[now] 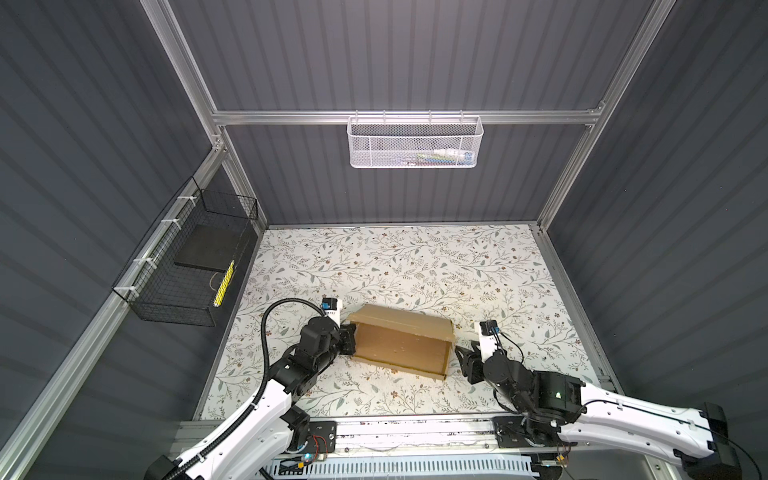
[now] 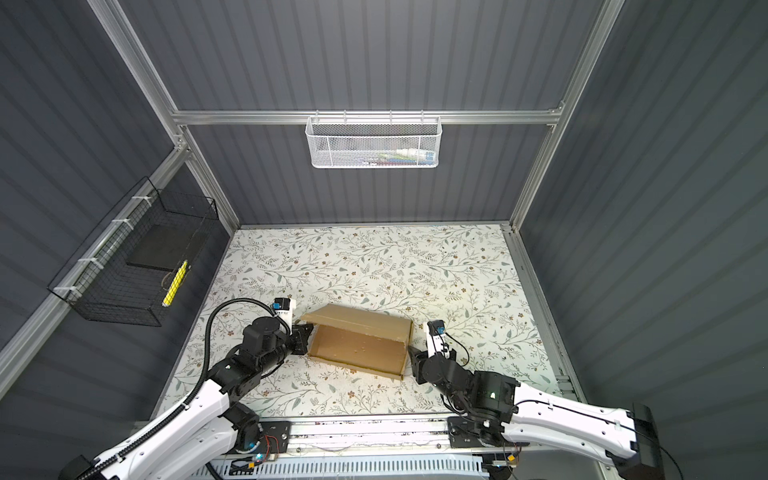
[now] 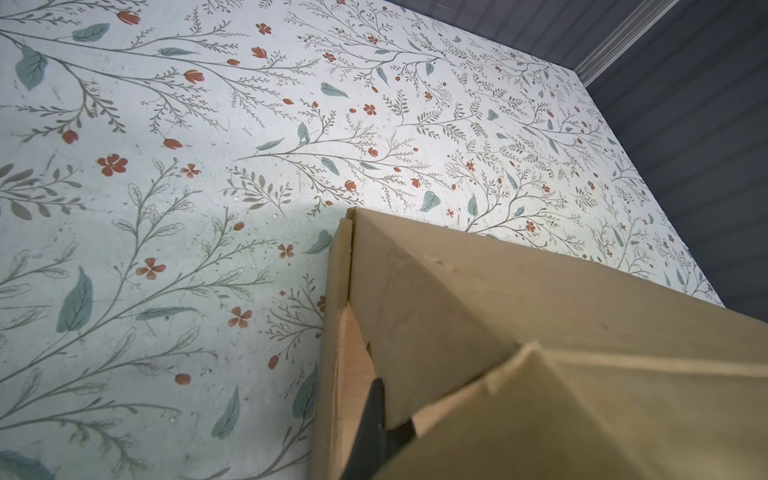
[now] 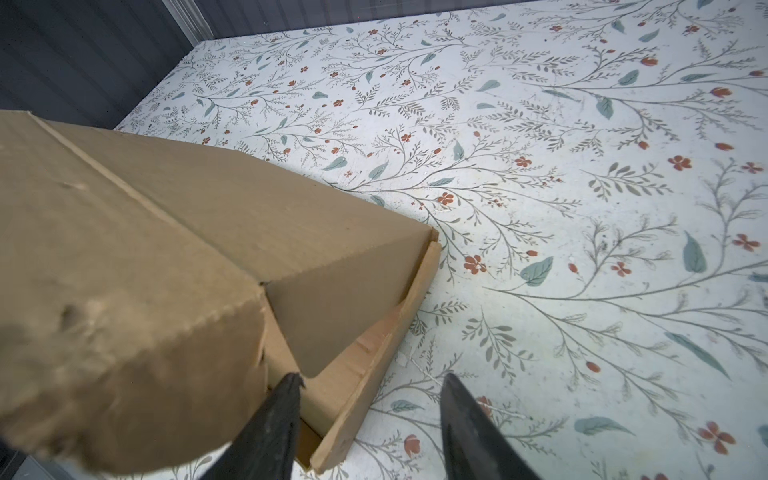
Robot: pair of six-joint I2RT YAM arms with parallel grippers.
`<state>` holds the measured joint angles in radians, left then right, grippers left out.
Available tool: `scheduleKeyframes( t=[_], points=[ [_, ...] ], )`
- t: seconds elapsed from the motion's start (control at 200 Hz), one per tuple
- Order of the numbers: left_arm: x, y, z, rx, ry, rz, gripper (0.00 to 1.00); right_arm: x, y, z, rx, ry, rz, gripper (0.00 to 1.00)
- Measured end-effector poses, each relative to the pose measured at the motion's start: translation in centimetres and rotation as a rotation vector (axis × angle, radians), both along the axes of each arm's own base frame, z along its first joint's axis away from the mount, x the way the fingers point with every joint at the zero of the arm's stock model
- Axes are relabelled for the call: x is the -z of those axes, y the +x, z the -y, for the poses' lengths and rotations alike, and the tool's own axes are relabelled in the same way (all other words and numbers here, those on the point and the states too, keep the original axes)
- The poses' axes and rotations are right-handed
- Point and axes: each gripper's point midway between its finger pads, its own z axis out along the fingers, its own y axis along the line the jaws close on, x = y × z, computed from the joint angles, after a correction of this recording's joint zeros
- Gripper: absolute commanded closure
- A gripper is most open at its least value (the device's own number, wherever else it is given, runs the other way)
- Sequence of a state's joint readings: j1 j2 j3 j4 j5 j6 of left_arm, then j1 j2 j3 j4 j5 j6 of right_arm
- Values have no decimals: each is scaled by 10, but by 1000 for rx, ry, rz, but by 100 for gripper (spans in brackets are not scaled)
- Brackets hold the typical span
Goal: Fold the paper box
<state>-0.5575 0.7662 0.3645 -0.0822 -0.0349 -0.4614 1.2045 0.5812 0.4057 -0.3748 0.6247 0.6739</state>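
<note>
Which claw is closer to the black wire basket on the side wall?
Left. The left claw is at the paper box's end facing the black wire basket; the right claw is beyond the box's opposite end, farther away.

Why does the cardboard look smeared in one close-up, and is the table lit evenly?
Right wrist view: the paper box is blurred at its nearest corner, sharp farther back. Left wrist view: shadow darkens the table beside the box, brighter beyond. Both top views: the frame rails splay outward, wide-angle distortion.
</note>
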Motion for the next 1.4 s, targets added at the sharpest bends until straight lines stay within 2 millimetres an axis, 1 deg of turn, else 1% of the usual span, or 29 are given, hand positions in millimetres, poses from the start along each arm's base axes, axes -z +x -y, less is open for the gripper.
scheduleKeyframes(
  t=[0.21, 0.3, 0.41, 0.575, 0.685, 0.801, 0.876, 0.956, 1.111, 1.251, 1.401],
  points=[
    [2, 0, 0, 0, 5, -7, 100, -1, 1, 14, 29, -32, 17, 44],
    [2, 0, 0, 1, 6, -8, 100, -7, 2, 19, 45, -48, 31, 44],
    [3, -1, 1, 6, 6, -9, 100, -25, 5, 22, 63, -50, 66, 43],
    [4, 0, 3, 9, 7, -10, 100, -64, 11, 19, 67, -45, 129, 42],
    [5, -1, 5, 18, 7, -10, 100, -85, 16, 8, 55, -67, 149, 41],
    [6, -1, 6, 21, 8, -11, 100, -96, 23, -9, 34, -108, 146, 41],
    [7, -1, 7, 24, 8, -12, 100, -94, 26, -23, 11, -142, 135, 41],
    [7, -2, 8, 27, 8, -12, 97, -89, 30, -36, -13, -177, 120, 41],
    [8, -2, 8, 21, 0, -23, 91, -76, 37, -52, -51, -205, 88, 41],
    [21, -10, 5, 15, 16, -73, 83, -66, 41, -66, -86, -206, 58, 41],
    [29, -15, 2, 8, 29, -111, 75, -52, 43, -79, -120, -214, 20, 41]
  ],
)
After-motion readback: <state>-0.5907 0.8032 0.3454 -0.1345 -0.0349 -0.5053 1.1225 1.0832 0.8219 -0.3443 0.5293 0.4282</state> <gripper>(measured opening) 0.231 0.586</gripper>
